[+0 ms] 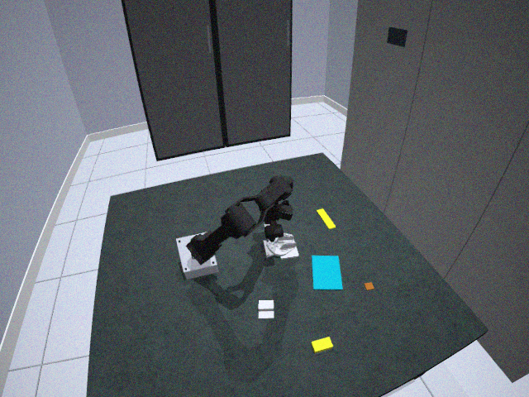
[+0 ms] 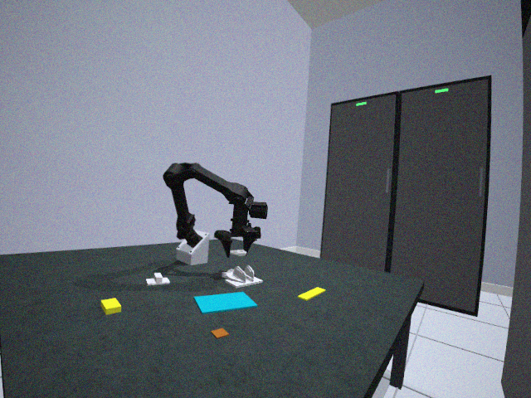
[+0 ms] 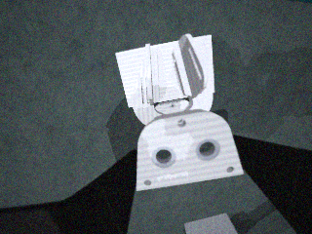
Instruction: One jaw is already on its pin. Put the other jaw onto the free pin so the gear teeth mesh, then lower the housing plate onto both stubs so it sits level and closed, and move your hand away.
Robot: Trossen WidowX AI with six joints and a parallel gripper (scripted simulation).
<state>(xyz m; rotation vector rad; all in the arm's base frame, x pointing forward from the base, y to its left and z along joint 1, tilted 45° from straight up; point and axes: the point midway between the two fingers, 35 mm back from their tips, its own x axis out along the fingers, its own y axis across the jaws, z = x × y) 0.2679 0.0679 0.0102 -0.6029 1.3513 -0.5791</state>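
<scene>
My gripper (image 2: 237, 254) (image 3: 180, 147) is shut on the white housing plate (image 3: 182, 168) (image 2: 238, 252), which has two large round holes and hangs above the table. Beyond and below it, the white base (image 2: 244, 282) (image 3: 128, 78) carries two upright white jaws: one jaw (image 3: 150, 73) stands on the left in the wrist view, the other jaw (image 3: 192, 68) leans on the right. The plate does not touch the base in the exterior view. The plate hides the near part of the assembly in the wrist view, and I cannot tell whether the gear teeth mesh.
A small white stand (image 1: 265, 314) (image 2: 149, 281) is on the dark table (image 1: 149, 341). A cyan sheet (image 1: 326, 272) (image 2: 225, 302), a yellow strip (image 1: 326, 218) (image 2: 311, 293), a yellow block (image 1: 321, 343) (image 2: 110, 305) and an orange square (image 1: 369, 285) (image 2: 220, 332) also lie there.
</scene>
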